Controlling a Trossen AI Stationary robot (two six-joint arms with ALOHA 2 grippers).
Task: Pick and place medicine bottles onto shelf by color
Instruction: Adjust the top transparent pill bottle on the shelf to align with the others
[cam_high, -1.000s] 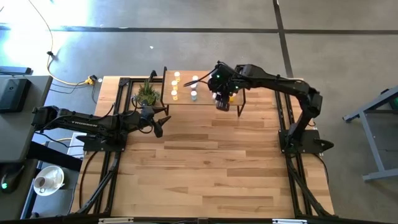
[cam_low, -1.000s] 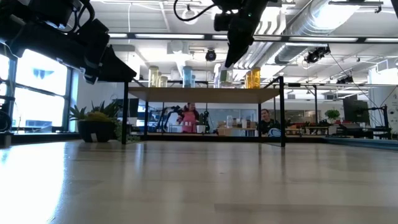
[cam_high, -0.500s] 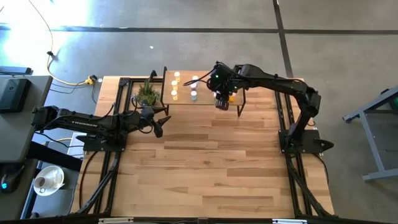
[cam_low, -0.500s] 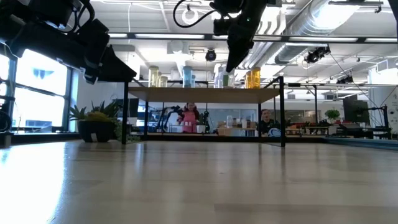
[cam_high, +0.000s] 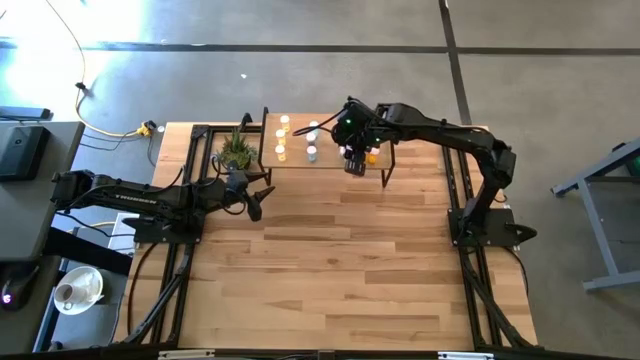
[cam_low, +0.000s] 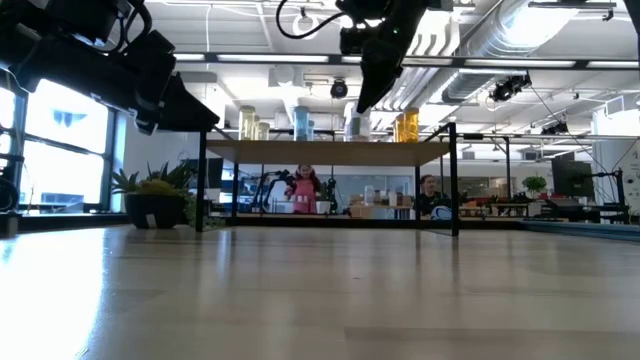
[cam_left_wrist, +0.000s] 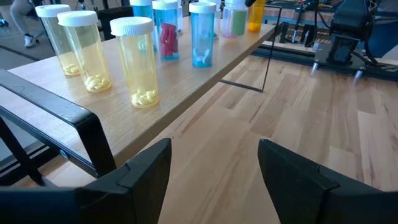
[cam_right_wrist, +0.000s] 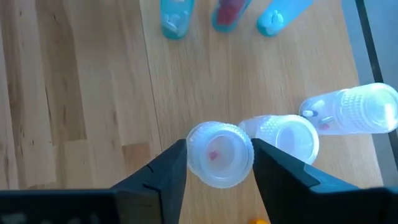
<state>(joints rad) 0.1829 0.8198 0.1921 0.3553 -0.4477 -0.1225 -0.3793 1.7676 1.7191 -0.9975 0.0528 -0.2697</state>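
The shelf (cam_high: 325, 160) stands at the table's far side with bottles upright on its wood top: yellow ones (cam_left_wrist: 134, 62) at its left, blue ones (cam_left_wrist: 202, 34) in the middle, an orange one (cam_high: 373, 155) at its right. My right gripper (cam_right_wrist: 219, 163) is over the shelf's right part, opening around a pale white-capped bottle (cam_right_wrist: 219, 154). Two more pale bottles (cam_right_wrist: 280, 138) stand right beside it. My left gripper (cam_left_wrist: 214, 168) is open and empty, about level with the shelf top in front of the shelf's left end. My right gripper is letting go of the pale bottle's white cap (cam_right_wrist: 198, 149) between its two fingers, one on each side. The fingers come from above, pointing down. The bottle is upright below them; whether its base is on the shelf top, I cannot tell.
A small green potted plant (cam_high: 237, 150) stands at the shelf's left end, close to my left arm. The shelf's black legs (cam_low: 203, 185) stand on the table. The wide plank tabletop (cam_high: 340, 270) lies toward the near edge. People show in the room beyond (cam_low: 303, 188).
My right gripper has shifted a little toward the table's far and left edges over the shelf, and is opening.
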